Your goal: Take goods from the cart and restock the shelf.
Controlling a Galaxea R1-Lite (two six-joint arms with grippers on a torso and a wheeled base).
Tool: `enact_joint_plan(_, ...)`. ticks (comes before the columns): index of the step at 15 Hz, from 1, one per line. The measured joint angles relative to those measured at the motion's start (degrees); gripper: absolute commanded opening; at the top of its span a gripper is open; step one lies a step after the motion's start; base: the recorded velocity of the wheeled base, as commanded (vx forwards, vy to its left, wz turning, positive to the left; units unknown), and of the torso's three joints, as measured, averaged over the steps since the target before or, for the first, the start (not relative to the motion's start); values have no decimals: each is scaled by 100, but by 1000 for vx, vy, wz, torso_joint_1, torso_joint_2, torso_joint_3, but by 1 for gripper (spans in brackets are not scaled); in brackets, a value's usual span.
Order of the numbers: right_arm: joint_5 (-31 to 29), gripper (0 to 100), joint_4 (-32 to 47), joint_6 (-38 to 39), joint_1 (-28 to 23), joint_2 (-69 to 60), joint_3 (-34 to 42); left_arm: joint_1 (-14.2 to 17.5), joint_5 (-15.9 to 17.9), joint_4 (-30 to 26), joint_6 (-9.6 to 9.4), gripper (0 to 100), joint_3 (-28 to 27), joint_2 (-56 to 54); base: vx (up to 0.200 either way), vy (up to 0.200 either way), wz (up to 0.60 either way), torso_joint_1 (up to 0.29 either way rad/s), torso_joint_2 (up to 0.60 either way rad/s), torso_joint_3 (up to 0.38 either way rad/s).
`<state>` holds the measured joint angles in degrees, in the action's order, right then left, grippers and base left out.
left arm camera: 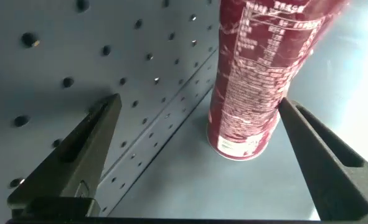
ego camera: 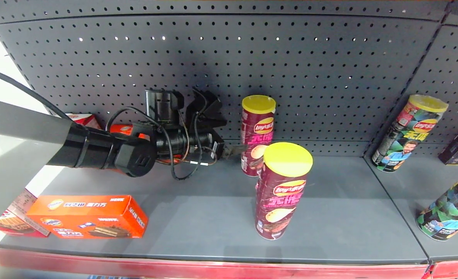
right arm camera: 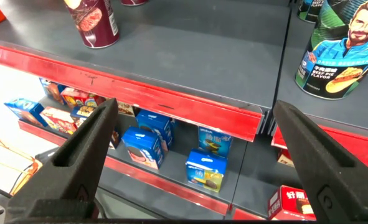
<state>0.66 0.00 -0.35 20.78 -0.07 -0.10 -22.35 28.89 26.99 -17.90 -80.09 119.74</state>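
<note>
Two maroon chip cans with yellow lids stand upright on the grey shelf: the rear can by the pegboard and the front can nearer the edge. My left gripper is open just left of the rear can, its tips close to the can's lower half but not around it. In the left wrist view the rear can stands ahead between the spread fingers. My right gripper is open and holds nothing, in front of the shelf's red front lip, with the front can beyond it.
An orange biscuit box lies at the shelf's front left, with a red box beside it. Green-patterned chip cans stand in the right bay. Blue snack packs sit on lower shelves. Free room lies between the front can and the divider.
</note>
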Motion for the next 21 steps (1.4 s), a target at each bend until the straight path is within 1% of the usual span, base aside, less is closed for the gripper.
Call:
enact_joint_plan(1,2,100,2,0,0,0,0,22,-60,-56,2,100,-34,9,0,0,0,0,0,0)
enact_joint_plan(10,0,100,0,2,0,0,0,145,-172,-67,17,100,-130,80,0,0,0,0,0,0)
enact_joint_plan(12,2,100,0,-2,2,0,0,146,-295,-67,17,100,-130,85,0,0,0,0,0,0)
enact_joint_plan(15,2,100,0,0,5,0,0,157,-388,29,5,100,40,46,0,0,0,0,0,0)
enact_joint_plan(16,2,100,0,2,5,0,0,160,-471,29,-5,100,127,-15,0,0,0,0,0,0)
enact_joint_plan(19,2,100,0,-2,0,0,0,162,-939,60,-30,100,444,-308,0,0,0,0,0,0)
enact_joint_plan(20,0,100,0,-2,0,0,0,160,-1271,101,-84,100,586,-419,0,0,0,0,0,0)
enact_joint_plan(21,2,100,0,-2,0,0,0,145,-1669,260,-211,100,744,-513,0,0,0,0,0,0)
